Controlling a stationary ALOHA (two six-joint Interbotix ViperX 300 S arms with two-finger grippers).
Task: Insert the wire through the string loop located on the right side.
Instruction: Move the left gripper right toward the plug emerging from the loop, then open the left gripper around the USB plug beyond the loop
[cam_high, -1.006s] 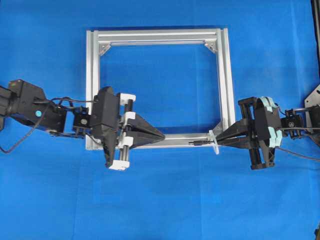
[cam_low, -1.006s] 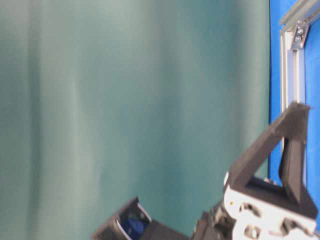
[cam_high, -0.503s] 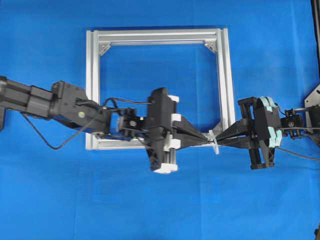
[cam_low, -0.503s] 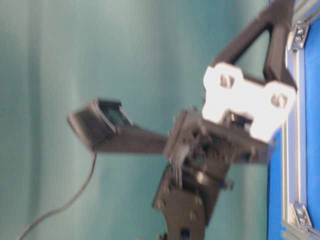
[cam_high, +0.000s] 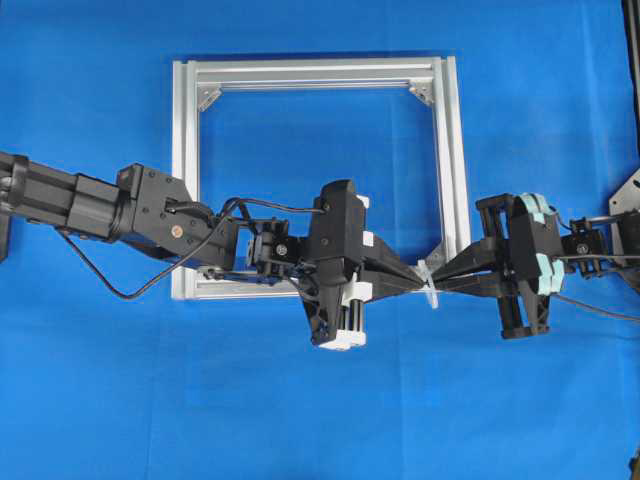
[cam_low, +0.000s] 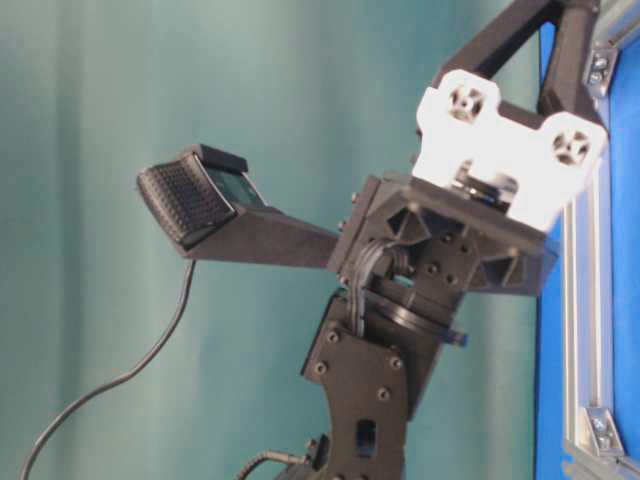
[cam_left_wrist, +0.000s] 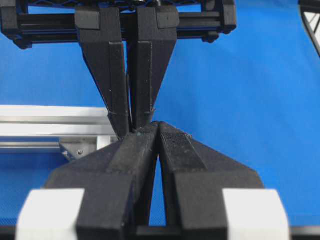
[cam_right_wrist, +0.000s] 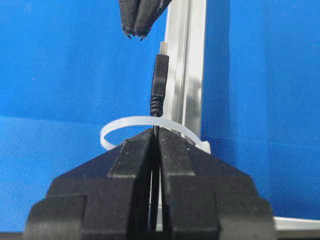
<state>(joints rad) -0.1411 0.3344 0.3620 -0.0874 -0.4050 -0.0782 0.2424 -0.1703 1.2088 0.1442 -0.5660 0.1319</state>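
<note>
**A:** If you start from your right wrist view, nearest you is the right gripper, and its two fingers are clenched on the wire. The cable runs up out of the slit between them, so it's pinched right at the tips.

**B:** And the loop?

**A:** The string loop sits just past those tips, a white band curving around the wire. The plug end has already poked through it and points away from your jaws, lying along the silver frame. Further out, beyond the plug's metal tip, you can see the dark points of the left gripper coming in from the far side, apart from the plug.

**B:** So is your left one grabbing anything?

**A:** Not that I can see. In your left wrist view the left fingers meet at the tips with only a thin slit further back. Nothing's visible between them. I'd call them closed, or near enough. Straight ahead of them the right gripper's fingers face you nose to nose. From overhead both sets of tips meet at the loop, on the frame's lower rail by its right corner, over the blue table.
</note>
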